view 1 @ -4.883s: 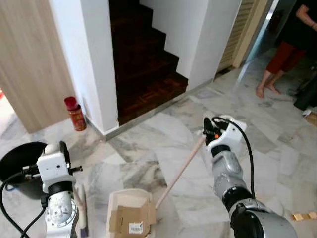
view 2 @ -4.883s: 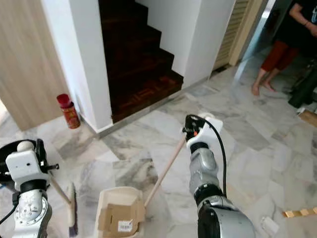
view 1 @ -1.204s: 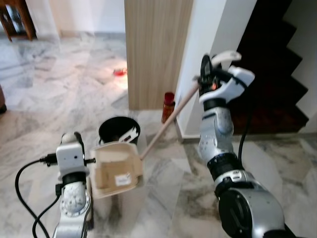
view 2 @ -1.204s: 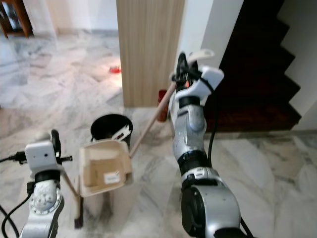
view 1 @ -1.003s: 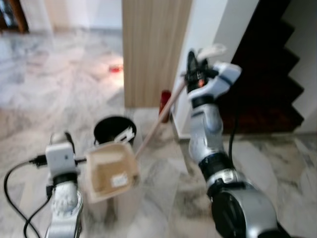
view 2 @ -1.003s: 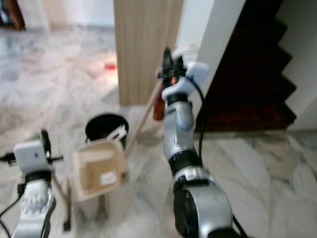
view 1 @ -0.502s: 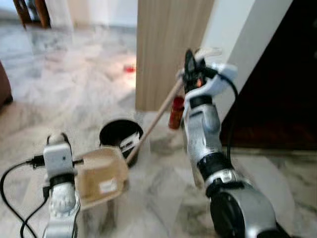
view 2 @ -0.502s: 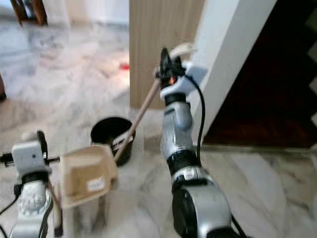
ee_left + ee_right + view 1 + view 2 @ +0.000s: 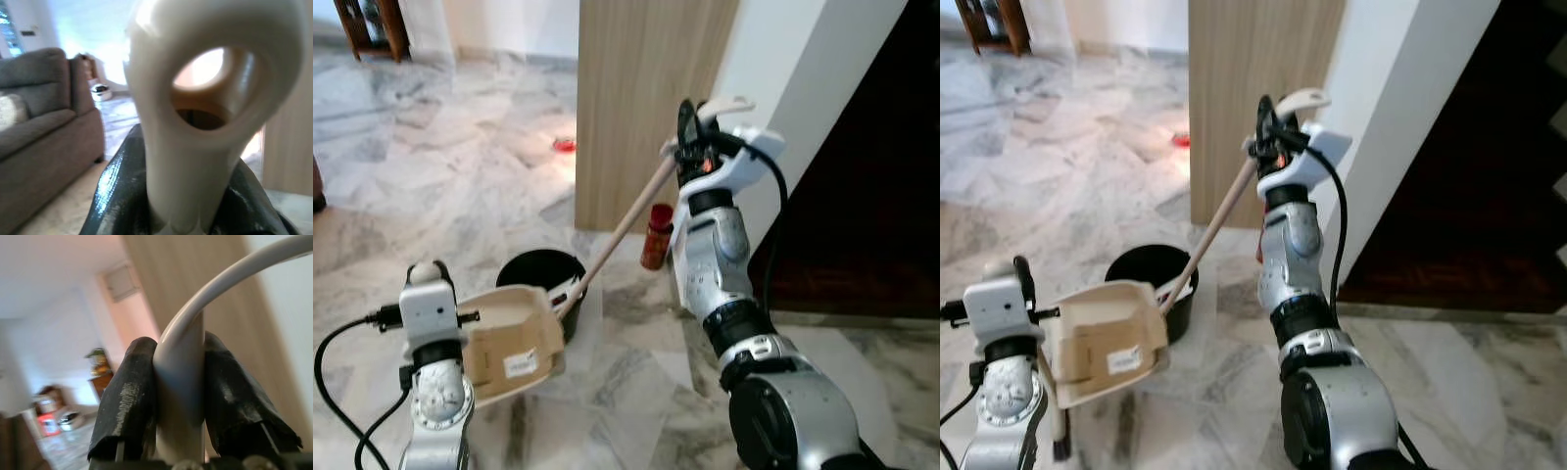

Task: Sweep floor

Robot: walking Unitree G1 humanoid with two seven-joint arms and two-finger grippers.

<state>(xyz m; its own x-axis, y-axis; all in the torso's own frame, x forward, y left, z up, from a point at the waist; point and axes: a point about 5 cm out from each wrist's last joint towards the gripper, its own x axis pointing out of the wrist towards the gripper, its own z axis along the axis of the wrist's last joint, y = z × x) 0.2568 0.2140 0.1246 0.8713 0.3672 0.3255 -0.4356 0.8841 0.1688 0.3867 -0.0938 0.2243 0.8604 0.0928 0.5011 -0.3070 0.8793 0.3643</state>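
Note:
A beige dustpan (image 9: 509, 343) holding flat cardboard scraps hangs tilted in the air, just in front of a black bin (image 9: 533, 269). Its long wooden handle (image 9: 617, 230) slants up to my raised right gripper (image 9: 690, 137), which is shut on the handle's white curved end (image 9: 181, 377) between black fingers (image 9: 127, 396). My left gripper (image 9: 431, 279) is low on the left beside the dustpan. It is shut on a brush's white handle tip (image 9: 205, 122), which has a hole in it. The brush head (image 9: 1060, 446) hangs near the floor.
A red can (image 9: 656, 235) stands at the foot of a wooden panel (image 9: 636, 88), next to a white wall (image 9: 803, 88). A dark stairwell (image 9: 871, 196) lies to the right. Marble floor (image 9: 431, 157) stretches away to the left and behind the bin.
The view has swung from the stairs round to the bin. The dustpan, on the floor 4.9 s ago, is lifted and now hangs by the bin. Both grips are unchanged.

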